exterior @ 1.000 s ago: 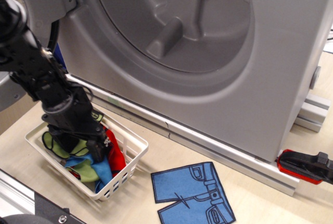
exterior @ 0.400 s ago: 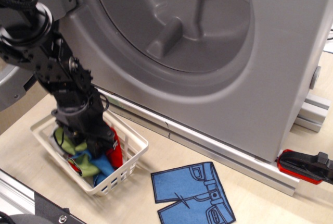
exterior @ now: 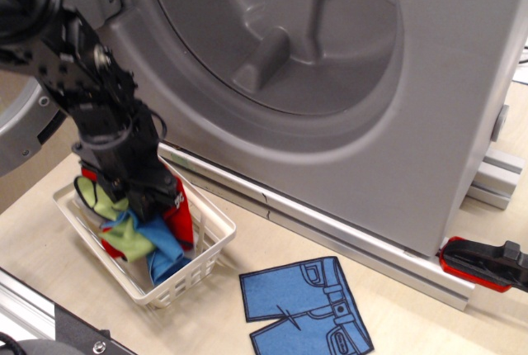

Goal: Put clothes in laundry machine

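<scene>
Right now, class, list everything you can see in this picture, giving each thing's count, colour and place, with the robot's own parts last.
Large grey mock washing machine: one, grey, filling the back, drum open.
Small white plastic lattice basket: one, white, on the table at front left.
Bundle of small felt garments: one bundle, lime green, blue and red, partly in the basket under the gripper.
Flat blue shorts cut-out: one, blue with black outlines, on the table at front centre.
Red and black clamp: one, at the right edge by the machine's base.
Gripper: one, black, on the bundle; jaws hidden.
</scene>
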{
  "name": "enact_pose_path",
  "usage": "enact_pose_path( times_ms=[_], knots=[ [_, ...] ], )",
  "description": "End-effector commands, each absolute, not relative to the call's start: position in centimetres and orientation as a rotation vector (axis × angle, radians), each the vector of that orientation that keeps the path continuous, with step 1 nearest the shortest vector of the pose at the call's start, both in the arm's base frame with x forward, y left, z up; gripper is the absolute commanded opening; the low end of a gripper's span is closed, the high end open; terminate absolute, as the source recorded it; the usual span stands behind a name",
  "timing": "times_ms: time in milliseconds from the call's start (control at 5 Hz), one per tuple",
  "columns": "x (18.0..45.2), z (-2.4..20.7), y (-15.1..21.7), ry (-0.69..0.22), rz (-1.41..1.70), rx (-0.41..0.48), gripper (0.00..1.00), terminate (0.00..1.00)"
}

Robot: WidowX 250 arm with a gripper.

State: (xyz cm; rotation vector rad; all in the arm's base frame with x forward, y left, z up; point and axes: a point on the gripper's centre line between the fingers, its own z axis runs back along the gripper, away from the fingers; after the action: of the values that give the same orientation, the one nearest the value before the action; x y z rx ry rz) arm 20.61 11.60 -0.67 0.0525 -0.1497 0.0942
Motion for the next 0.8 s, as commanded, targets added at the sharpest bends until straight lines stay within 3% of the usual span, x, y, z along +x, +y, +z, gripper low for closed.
enact_pose_path(
  times_ms=[0,200,600],
  knots=[
    [21.5,5.7,9.7,-0.219,0.079,0.010,0.00,0.00],
    [21.9,7.3,7.1,-0.281,-0.002,-0.030,0.00,0.00],
    [25.3,7.4,4.4,-0.449,-0.067,-0.009,0.00,0.00]
  ],
)
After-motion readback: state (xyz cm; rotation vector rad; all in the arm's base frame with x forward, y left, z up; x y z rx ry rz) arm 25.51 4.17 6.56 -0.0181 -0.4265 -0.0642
